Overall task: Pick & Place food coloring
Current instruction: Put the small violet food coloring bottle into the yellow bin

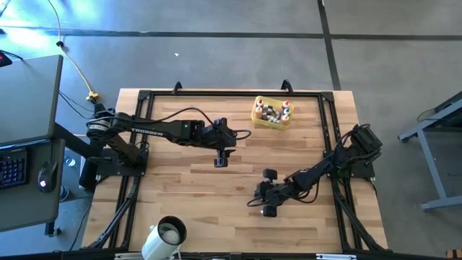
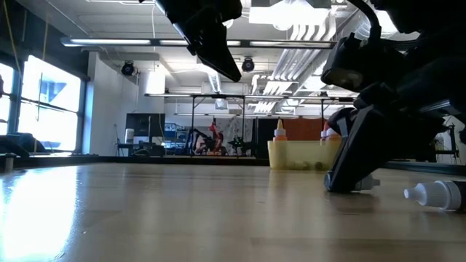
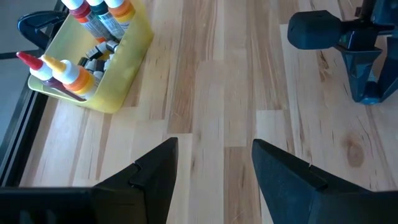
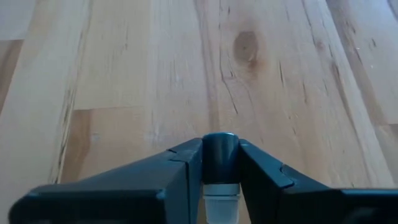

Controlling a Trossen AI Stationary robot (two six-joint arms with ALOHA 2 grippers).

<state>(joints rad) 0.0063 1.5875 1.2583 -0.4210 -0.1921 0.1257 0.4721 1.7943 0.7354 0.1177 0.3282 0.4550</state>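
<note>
Right wrist view shows the right gripper [image 4: 221, 163] with its dark fingers [image 4: 177, 165] pinched on a small bottle with a dark body and whitish cap [image 4: 220, 155], low over the light wooden plank table [image 4: 149, 68]. Grip sits on the dark body; judging by its size the bottle is light, stiff plastic, smooth and likely to slip or roll, so a hold across the body looks best.

High view places this gripper [image 1: 265, 196] at the table's right-front area, well apart from the translucent yellow rectangular tray [image 1: 272, 113] near the far edge, where the other small food coloring bottles [image 1: 271, 110] stand. The held bottle cannot be made out there.

Low view alone shows another small bottle with a white nozzle [image 2: 437, 194] lying on its side on the table, near the right arm.

Left wrist view gives the tray's contents best: red, orange and dark bottles [image 3: 74, 74] packed upright. The left gripper [image 3: 214, 165] hovers mid-table with fingers spread wide, holding nothing. A white round mug [image 1: 167, 235] lies at the front edge.
</note>
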